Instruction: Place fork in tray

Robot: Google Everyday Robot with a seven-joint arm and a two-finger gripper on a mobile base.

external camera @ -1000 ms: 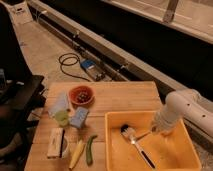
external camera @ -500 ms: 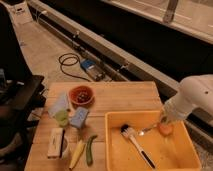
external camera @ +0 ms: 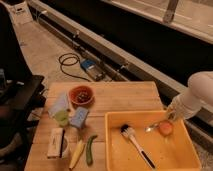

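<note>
One wooden table (external camera: 125, 100) bears the tray (external camera: 115, 145); gripper (external camera: 171, 116) above its rim.

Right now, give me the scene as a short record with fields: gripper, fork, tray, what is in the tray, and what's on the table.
gripper: at the tray's right wall, over its rim
fork: held by the gripper over the tray near the far right corner
tray: yellow-orange bin on the right of the wooden table
in tray: brush with black handle; a small orange object
on table: reddish bowl, green chili, other small items at left
</note>
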